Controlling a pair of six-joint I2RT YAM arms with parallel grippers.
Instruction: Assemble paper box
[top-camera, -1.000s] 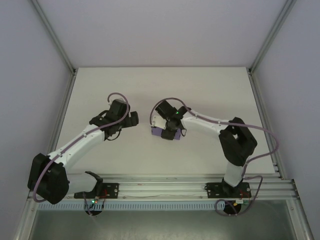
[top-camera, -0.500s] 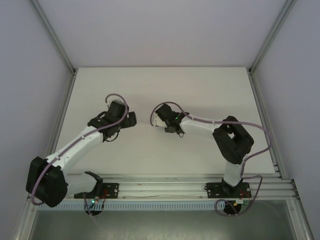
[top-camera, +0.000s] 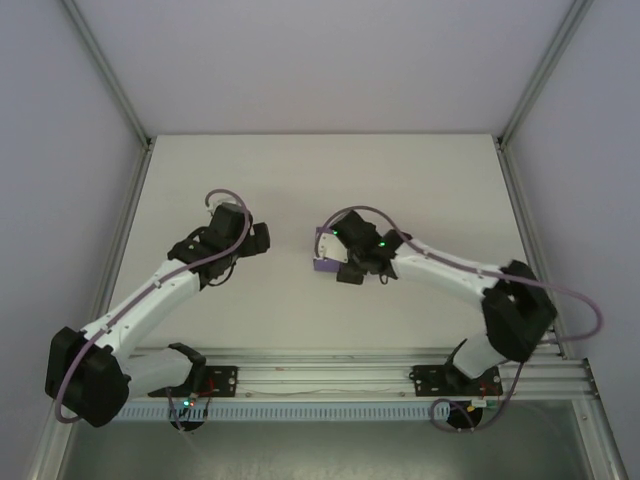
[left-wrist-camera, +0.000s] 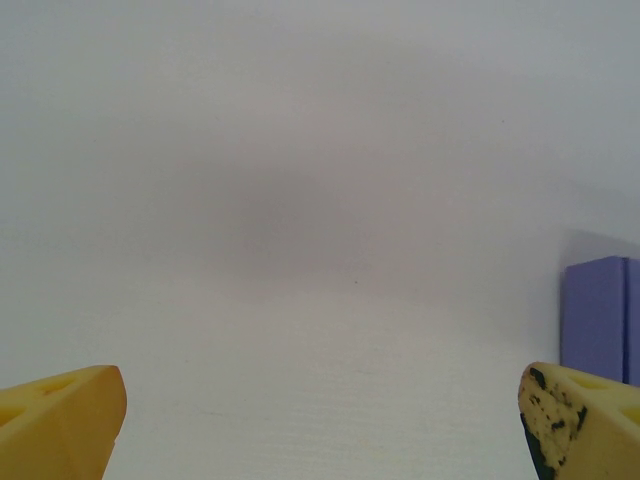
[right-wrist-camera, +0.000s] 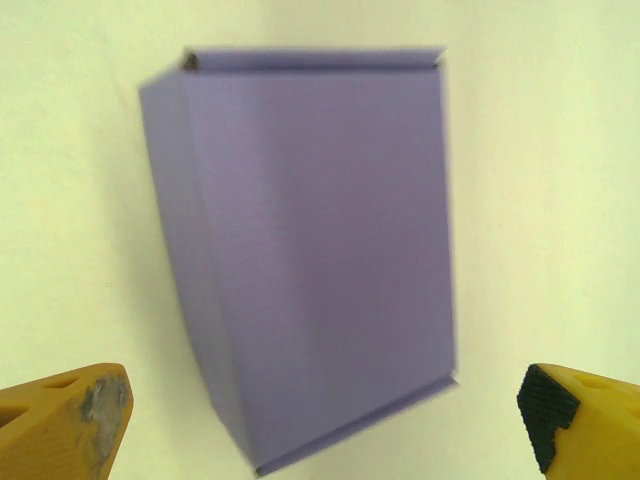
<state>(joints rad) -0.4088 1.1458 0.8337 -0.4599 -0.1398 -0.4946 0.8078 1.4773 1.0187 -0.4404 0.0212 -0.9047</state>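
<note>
White desk (top-camera: 300, 170) inside a pale-walled enclosure with aluminium posts, both arms reaching in from the near rail. The paper box (right-wrist-camera: 310, 260) lies around the middle of the desk, a small purple rectangular block, flat on the surface. It looks closed up, with a thin folded edge showing along its far end and another at its near corner.

The big change is on the right. A second ago the right pincer (right-wrist-camera: 320, 410) sat low on the box with the elbow tucked close to the base. Half a second ago the wrist covered the purple entirely. Now the elbow has swung well out to the right, the forearm stretches long across the desk, and a sliver of purple peeks out on the left of the wrist again. From the wrist camera the yellow fingers are spread wide, one at each bottom corner, and the box sits beyond and between them, touching neither. That reads as a release. I'd judge the folding is essentially done and the arm is checking or backing off.

The left pincer (left-wrist-camera: 322, 415) is also spread wide and holds nothing. The box is just a purple edge at the right of its view. Compared with a second ago, that arm has eased slightly left, away from the box, with its elbow lower.
</note>
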